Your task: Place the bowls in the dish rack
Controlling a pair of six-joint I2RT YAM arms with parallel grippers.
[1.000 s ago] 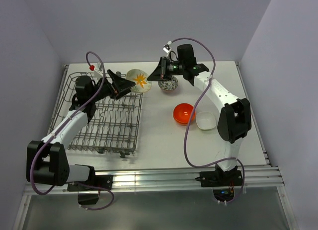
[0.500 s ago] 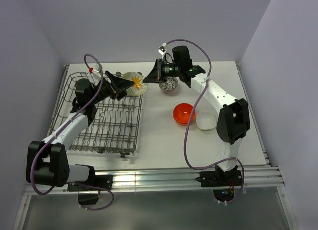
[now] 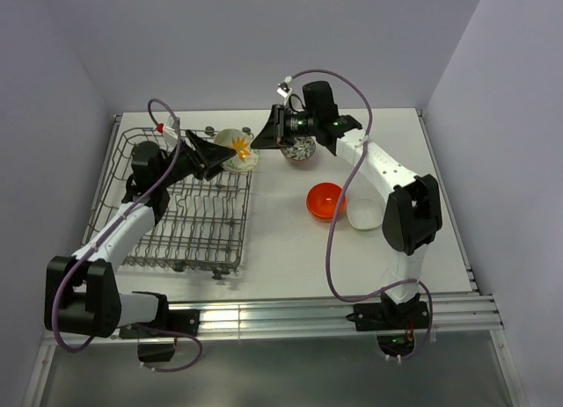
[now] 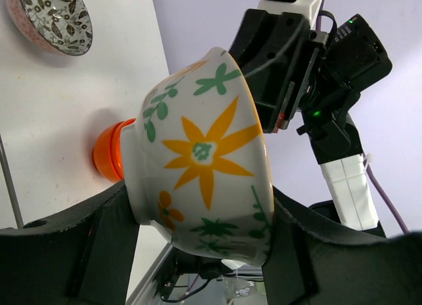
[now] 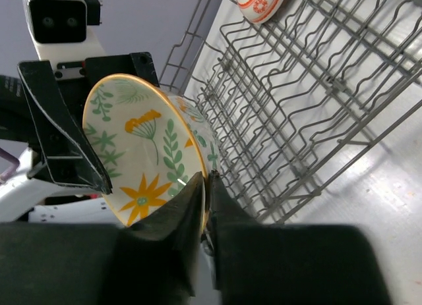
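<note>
Shifted leftward, floral bowl (image 4: 204, 160) inside left gripper (image 4: 196, 234)

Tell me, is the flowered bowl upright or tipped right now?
Tipped on edge, held in the air: the flowered bowl has its foot pointing sideways, and the right gripper pinches its rim.

Top camera: fixed high behind the near edge, looking down over the white table (image 3: 281, 249). Both wrist cameras: close range, facing each other across the cream, orange-flowered ceramic bowl (image 4: 198, 153), common to all views.
</note>
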